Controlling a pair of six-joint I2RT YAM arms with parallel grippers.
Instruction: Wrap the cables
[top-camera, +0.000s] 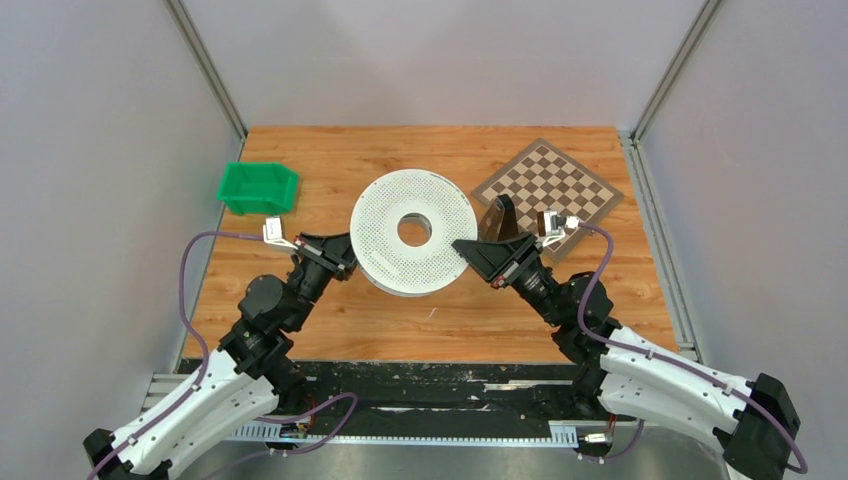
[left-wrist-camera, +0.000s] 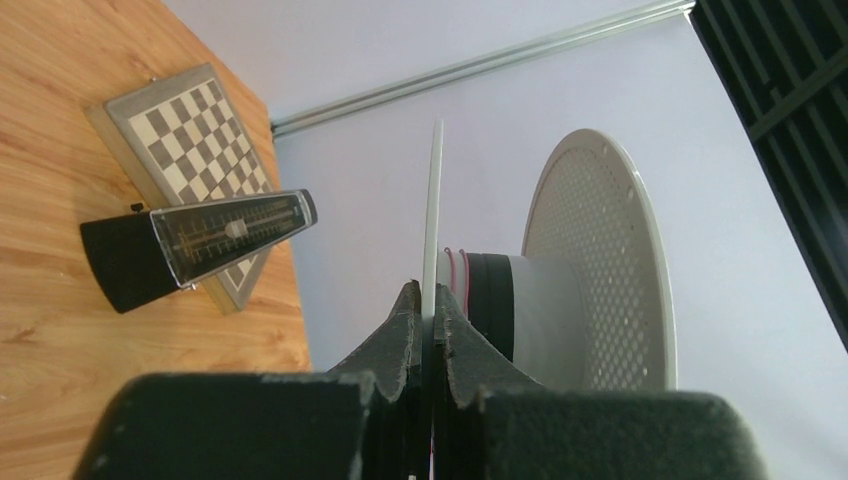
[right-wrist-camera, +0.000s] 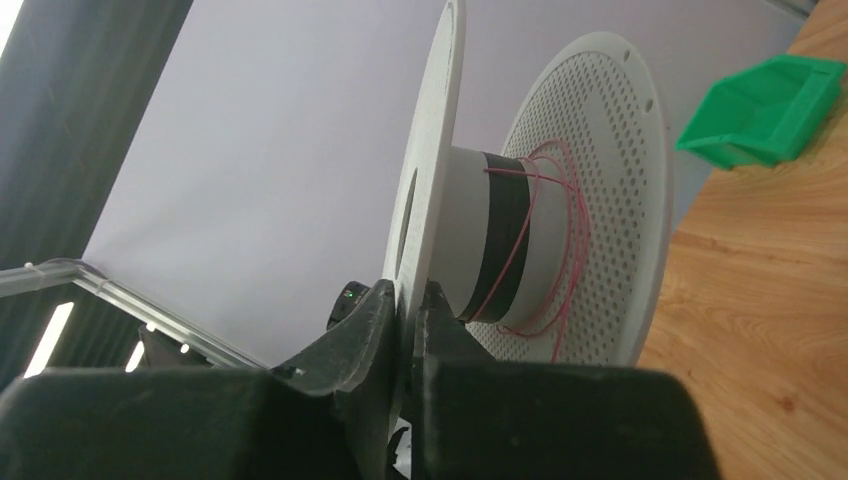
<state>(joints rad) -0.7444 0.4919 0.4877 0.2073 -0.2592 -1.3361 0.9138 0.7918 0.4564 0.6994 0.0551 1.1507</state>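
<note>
A grey perforated spool (top-camera: 413, 232) is held above the table between both arms. My left gripper (top-camera: 345, 262) is shut on the rim of its lower flange at the left; the left wrist view shows the fingertips (left-wrist-camera: 408, 310) pinching the thin flange (left-wrist-camera: 434, 210). My right gripper (top-camera: 468, 250) is shut on the upper flange at the right, its fingertips (right-wrist-camera: 380, 300) clamping the rim. The thin reddish wire (right-wrist-camera: 560, 230) lies in loose loops round the spool's core and against the lower flange (right-wrist-camera: 610, 180); two turns show in the left wrist view (left-wrist-camera: 456, 275). Its end is hidden.
A green bin (top-camera: 259, 187) sits at the back left. A chessboard (top-camera: 548, 185) lies at the back right, with a dark metronome (top-camera: 498, 220) at its near corner. A small white speck (top-camera: 432, 313) lies on the wood near the front.
</note>
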